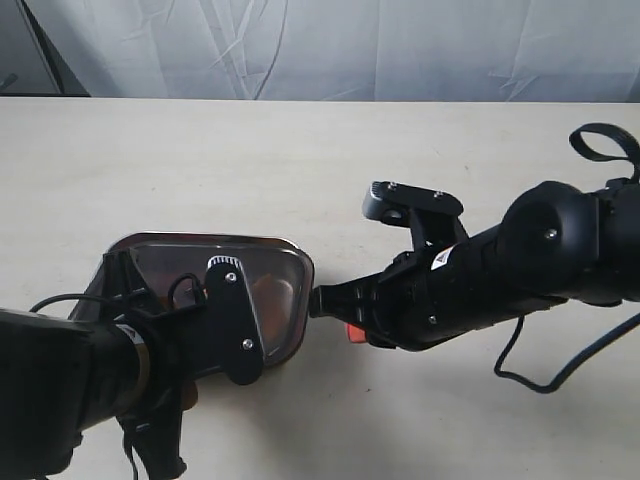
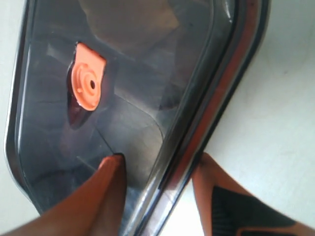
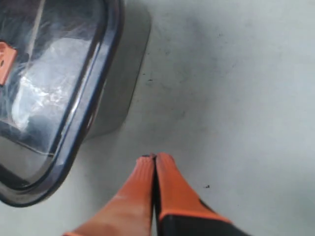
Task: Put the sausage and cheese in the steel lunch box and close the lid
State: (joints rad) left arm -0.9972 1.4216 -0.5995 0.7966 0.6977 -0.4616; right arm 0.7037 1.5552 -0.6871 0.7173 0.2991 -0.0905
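Two-arm station with the closed container. The lid (image 1: 282, 300), dark and translucent, sits on the steel lunch box (image 3: 125, 83) on the near left part of the table (image 1: 300, 150). Its orange valve (image 2: 88, 83) faces up at the centre. What lies under the tinted lid cannot be made out.

Left gripper (image 2: 160, 160): the fingers are spread and straddle one long side of the lid. One orange finger (image 2: 110, 196) lies over the lid's top, with its tip short of the valve. The other stands outside the rim, over bare table. The rim and its orange seal (image 2: 231, 83) run between them. Whether either finger presses on the lid cannot be told.

Right gripper (image 3: 155, 160): the fingers are pressed together with nothing between them. In the exterior view the tip points at the lid's right-hand short edge. In the right wrist view it lies just beside a rounded corner of the box, with a strip of table showing between them.

Edges and clearance: the left arm (image 1: 100, 380) covers the near left half of the lid. The right arm (image 1: 500, 270) lies low across the right of the table, with a cable (image 1: 540, 385) trailing beneath it. Open tabletop extends beyond the box to the far edge, where a pale backdrop cloth (image 1: 350, 50) hangs.
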